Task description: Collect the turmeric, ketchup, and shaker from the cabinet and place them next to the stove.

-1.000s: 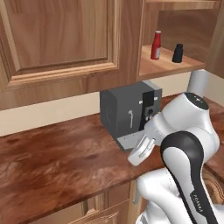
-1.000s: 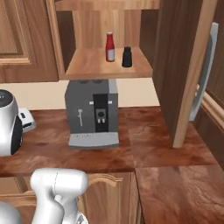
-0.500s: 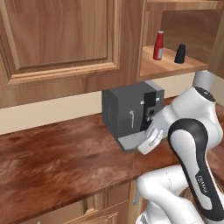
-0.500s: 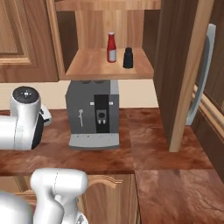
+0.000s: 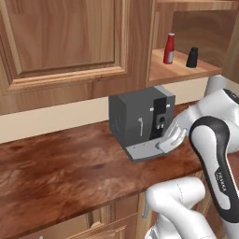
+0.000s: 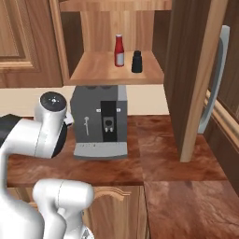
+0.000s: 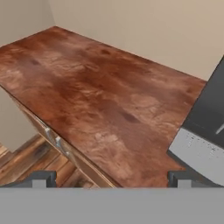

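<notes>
Since the earlier frame, the arm is being swung across in front of the coffee machine [image 6: 100,122]. Over the reddish-brown counter [image 7: 92,100], the gripper [image 7: 111,177] is being held with fingers wide apart, nothing between them. On the cabinet [image 6: 186,70] shelf, the ketchup [image 6: 119,51] is standing just left of the shaker [image 6: 136,61].
</notes>
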You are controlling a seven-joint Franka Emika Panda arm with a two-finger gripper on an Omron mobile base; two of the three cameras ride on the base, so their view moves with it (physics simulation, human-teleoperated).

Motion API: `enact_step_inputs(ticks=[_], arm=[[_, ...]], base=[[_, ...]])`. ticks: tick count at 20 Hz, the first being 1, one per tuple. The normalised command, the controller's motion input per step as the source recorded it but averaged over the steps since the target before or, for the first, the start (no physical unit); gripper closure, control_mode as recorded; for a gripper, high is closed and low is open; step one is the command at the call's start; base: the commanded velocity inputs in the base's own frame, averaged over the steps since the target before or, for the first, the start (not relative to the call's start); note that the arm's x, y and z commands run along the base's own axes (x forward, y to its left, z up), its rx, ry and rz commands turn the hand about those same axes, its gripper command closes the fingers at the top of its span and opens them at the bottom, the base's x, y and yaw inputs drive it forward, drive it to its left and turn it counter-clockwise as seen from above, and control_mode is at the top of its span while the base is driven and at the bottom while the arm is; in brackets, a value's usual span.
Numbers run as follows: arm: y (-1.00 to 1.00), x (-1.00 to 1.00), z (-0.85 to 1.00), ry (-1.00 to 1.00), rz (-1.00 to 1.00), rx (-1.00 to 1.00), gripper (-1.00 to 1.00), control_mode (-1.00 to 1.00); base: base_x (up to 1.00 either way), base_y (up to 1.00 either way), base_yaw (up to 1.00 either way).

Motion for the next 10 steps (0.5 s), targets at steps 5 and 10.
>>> enact_step_inputs(ticks=[5, 10], arm=[[-0.15, 0.12, 0.39, -0.08, -0.18, 0.00, -1.00, -1.00], [-0.50, 0.20, 0.47, -0.04, -0.23, 0.01, -1.00, -1.00]], base=[[0.00, 0.00, 0.00], [0.00, 0.00, 0.00]])
